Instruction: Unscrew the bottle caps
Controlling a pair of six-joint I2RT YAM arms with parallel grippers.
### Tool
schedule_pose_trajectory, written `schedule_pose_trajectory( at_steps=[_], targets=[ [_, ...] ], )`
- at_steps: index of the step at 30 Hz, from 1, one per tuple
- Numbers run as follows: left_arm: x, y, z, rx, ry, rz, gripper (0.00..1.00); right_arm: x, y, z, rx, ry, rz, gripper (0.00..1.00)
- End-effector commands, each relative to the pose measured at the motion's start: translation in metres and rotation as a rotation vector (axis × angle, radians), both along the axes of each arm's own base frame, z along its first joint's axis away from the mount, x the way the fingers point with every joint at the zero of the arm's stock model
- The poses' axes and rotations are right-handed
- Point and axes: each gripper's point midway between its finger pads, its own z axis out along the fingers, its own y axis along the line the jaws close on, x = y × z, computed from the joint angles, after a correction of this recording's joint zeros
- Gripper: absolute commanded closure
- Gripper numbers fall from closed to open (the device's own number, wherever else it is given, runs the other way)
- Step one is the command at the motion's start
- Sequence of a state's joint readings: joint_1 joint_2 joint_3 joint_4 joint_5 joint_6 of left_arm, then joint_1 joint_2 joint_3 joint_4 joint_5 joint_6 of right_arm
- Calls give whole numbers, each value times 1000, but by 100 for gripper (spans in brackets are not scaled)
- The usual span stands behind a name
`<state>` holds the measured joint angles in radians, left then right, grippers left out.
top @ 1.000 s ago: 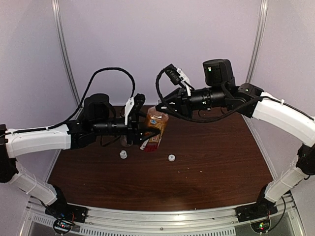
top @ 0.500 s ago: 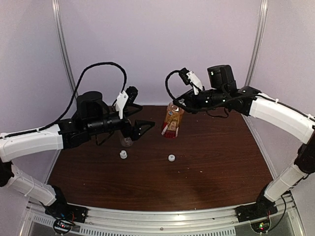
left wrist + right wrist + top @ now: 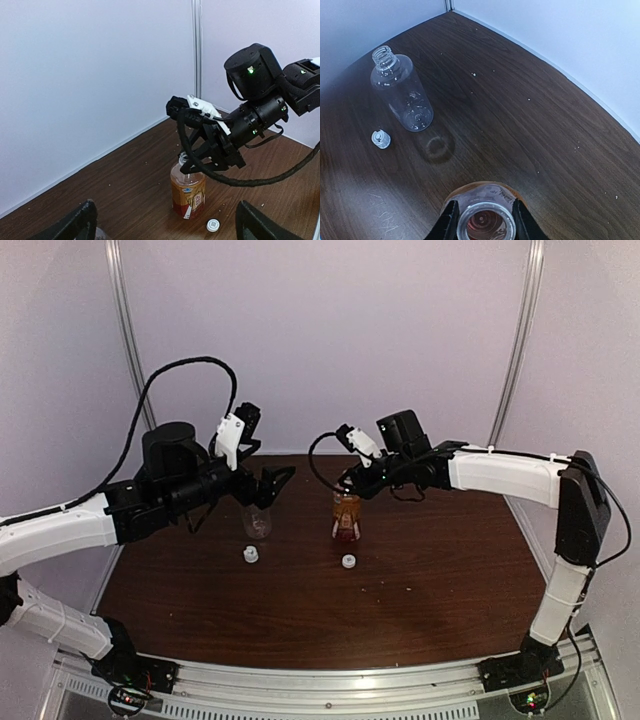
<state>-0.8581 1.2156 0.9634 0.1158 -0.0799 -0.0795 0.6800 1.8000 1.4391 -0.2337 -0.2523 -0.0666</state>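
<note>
One clear bottle (image 3: 256, 522), one amber bottle (image 3: 346, 520), two caps (image 3: 249, 554) (image 3: 348, 561), two arms (image 3: 60, 530) (image 3: 500, 475)

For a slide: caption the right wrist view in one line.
Right jaws clamp the open amber bottle at its neck; uncapped clear bottle and loose cap beyond.

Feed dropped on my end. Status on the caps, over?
Left gripper open, empty. Right gripper shut on amber bottle neck. Both caps off, on table. Nothing blocking.
</note>
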Motion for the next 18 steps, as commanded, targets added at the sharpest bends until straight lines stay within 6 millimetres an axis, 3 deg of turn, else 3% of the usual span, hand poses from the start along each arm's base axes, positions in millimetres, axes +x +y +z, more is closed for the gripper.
schedule_pose_trajectory(
  at_steps=[1,8,18],
  targets=[
    [3,6,15,-26,-34,30,2,18,4,14,13,-105,-9,100],
    [4,5,12,-17,-30,26,2,23,4,-5,6,-106,15,100],
    [5,7,10,-14,-30,44,2,25,2,-24,-11,-74,28,91]
  ],
)
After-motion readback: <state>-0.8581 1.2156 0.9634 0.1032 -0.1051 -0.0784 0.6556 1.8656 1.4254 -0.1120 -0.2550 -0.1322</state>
